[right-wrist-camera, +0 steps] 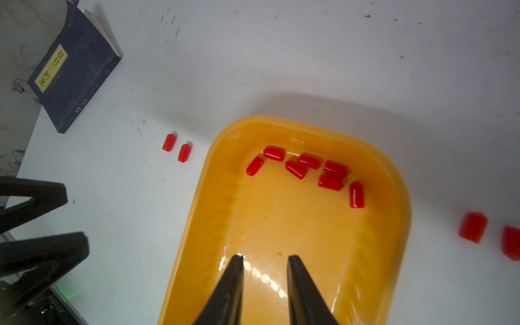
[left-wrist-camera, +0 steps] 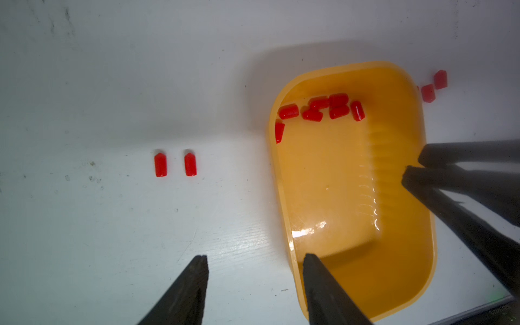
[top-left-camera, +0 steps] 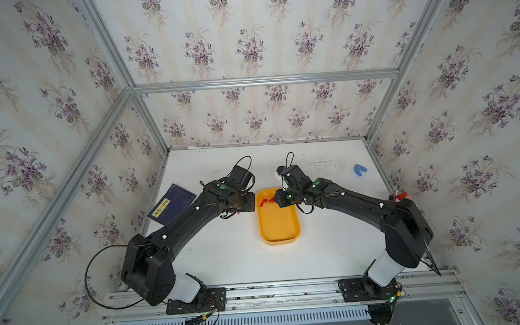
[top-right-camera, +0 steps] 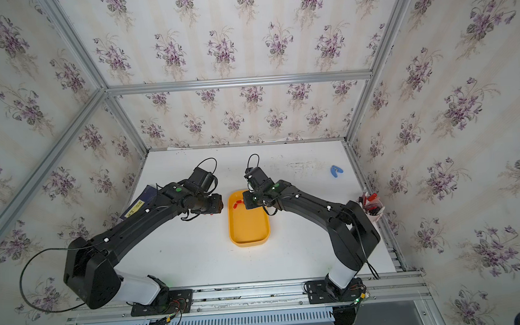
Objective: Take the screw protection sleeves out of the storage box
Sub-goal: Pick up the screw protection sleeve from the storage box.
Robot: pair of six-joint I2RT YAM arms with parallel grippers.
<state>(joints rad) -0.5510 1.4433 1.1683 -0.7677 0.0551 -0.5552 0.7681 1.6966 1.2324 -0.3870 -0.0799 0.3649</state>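
Note:
The yellow-orange storage box (top-left-camera: pixel 279 226) (top-right-camera: pixel 250 228) lies mid-table between my two arms. Several red screw protection sleeves (left-wrist-camera: pixel 320 108) (right-wrist-camera: pixel 309 168) lie clustered at its far end. Two sleeves (left-wrist-camera: pixel 160 165) (right-wrist-camera: pixel 169 142) lie side by side on the table on the box's left. Three more (left-wrist-camera: pixel 428 92) (right-wrist-camera: pixel 473 227) lie just outside its right wall. My left gripper (left-wrist-camera: pixel 256 256) is open and empty, one finger over the table, the other over the box's left rim (left-wrist-camera: pixel 292 253). My right gripper (right-wrist-camera: pixel 266 256) hangs over the box floor (right-wrist-camera: pixel 281 219), slightly open, nothing between its fingers.
A dark navy booklet (top-left-camera: pixel 172 204) (right-wrist-camera: pixel 76 67) with a yellow label lies left of the left arm. A small blue clip (top-left-camera: pixel 359 170) sits at the back right. A cup of red-capped items (top-right-camera: pixel 372 206) stands at the right table edge.

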